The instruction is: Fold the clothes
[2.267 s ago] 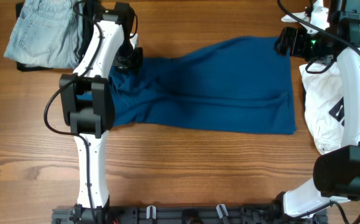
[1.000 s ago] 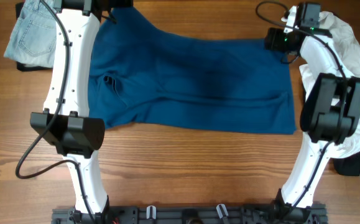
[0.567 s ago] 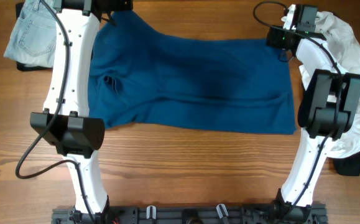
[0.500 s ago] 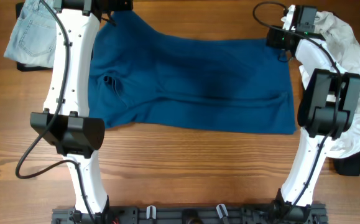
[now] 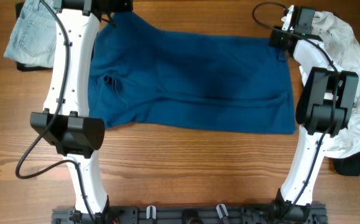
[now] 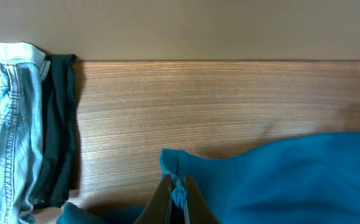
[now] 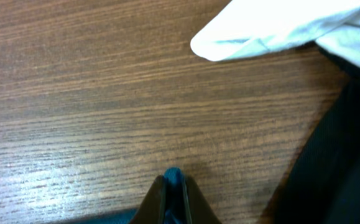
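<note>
Overhead view: the dark-blue shirt (image 5: 198, 81) lies partly spread on the counter (image 5: 180, 168), its far-left corner held up in the air, its long axis running left to right between the two arms. Each arm reaches to the far edge of the cloth, the left at the far-left corner and the right at the far-right corner.

In the left wrist view, the left end effector (image 6: 178, 198) is closed on a small pinch of blue fabric. The right wrist view shows the right end effector (image 7: 172, 198) likewise clamped on a sliver of blue.

From both grips the body of the shirt stretches back toward the robot's base, so the likely next move is to draw the far edge over toward the near hem, folding across the short axis. Neither arm is nearer, and they would need to travel together.

The jeans (image 5: 40, 34) sit beyond the left corner, the white top (image 5: 354, 62) just right of the right grip.
</note>
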Motion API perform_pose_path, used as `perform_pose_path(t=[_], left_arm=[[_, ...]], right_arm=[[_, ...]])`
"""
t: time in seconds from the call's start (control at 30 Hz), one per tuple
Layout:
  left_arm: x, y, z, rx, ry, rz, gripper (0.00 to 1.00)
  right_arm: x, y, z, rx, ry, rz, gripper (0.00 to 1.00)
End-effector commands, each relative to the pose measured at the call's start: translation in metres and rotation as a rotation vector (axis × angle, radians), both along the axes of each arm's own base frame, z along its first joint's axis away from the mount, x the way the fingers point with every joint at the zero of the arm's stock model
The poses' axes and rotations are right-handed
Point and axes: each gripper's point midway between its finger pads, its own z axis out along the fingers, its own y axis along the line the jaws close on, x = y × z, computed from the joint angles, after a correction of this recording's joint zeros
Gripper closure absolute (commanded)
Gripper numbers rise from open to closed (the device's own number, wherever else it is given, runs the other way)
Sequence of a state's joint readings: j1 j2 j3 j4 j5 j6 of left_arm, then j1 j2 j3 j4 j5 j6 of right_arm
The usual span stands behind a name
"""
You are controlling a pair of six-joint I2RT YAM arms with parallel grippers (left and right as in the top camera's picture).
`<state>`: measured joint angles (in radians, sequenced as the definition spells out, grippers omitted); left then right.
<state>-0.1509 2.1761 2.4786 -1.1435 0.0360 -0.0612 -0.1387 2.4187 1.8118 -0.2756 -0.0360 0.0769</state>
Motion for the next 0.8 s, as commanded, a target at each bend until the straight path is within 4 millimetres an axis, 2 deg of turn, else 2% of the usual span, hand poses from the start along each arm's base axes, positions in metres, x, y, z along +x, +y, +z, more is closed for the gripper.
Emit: perform_pose_path(t=[0.0, 0.1, 0.2, 0.4, 0.5, 0.67, 0.77], left_arm=[[0.001, 0.008, 0.004, 0.04, -0.014, 0.037, 0.96], [-0.001, 0.011, 0.001, 0.047, -0.002, 0.043, 0.96], [-0.004, 0.017, -0.002, 0.05, 0.02, 0.053, 0.96], [-0.03, 0.05, -0.023, 0.065, 0.164, 0.105, 0.96], [-0.047, 0.057, -0.033, 0.031, 0.251, 0.103, 0.96], [-0.069, 0.057, -0.043, -0.009, 0.357, 0.09, 0.96], [-0.083, 0.052, -0.047, -0.015, 0.416, 0.079, 0.96]], right_arm=[[0.007, -0.008, 0.019, -0.04, -0.004, 0.013, 0.96], [0.001, -0.015, 0.051, -0.053, 0.019, 0.02, 0.96], [-0.015, -0.018, 0.065, -0.047, 0.071, 0.022, 0.96], [-0.075, -0.004, 0.103, 0.133, 0.206, 0.073, 0.96], [-0.099, 0.001, 0.12, 0.25, 0.242, 0.092, 0.96], [-0.144, 0.002, 0.119, 0.327, 0.394, 0.063, 0.96], [-0.162, 0.006, 0.114, 0.344, 0.468, 0.07, 0.96]])
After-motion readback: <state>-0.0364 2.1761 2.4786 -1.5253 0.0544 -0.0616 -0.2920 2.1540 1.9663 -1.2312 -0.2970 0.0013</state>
